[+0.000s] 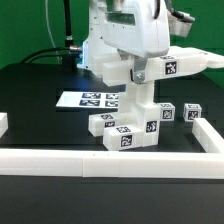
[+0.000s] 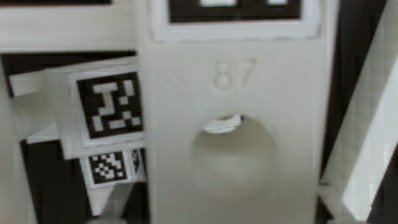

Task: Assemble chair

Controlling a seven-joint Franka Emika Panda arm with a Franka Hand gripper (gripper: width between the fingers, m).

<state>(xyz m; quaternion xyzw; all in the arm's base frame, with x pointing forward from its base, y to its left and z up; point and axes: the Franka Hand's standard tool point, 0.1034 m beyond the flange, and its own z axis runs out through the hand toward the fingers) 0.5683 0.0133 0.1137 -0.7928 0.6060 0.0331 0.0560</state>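
Observation:
The chair is mostly joined, with two small white tagged parts still loose. My gripper (image 1: 137, 80) hangs over the middle of the table, shut on a white slab (image 2: 231, 120). The wrist view is filled by that slab's face, which has an embossed number and an oval hollow. In the exterior view the slab (image 1: 141, 100) lies level in the fingers, on top of an upright, blocky tagged part (image 1: 125, 133). Its flat tagged end (image 1: 170, 68) juts out beside the hand toward the exterior view's right. Another tagged part (image 2: 107, 105) shows just behind the slab. My near fingertip shows against the slab's side.
Two small cube-ended tagged parts (image 1: 166, 113) (image 1: 191, 111) lie to the exterior view's right. The marker board (image 1: 92, 100) lies flat behind the blocky part. A white border rail (image 1: 110, 160) runs along the front and up the right side (image 1: 208, 135).

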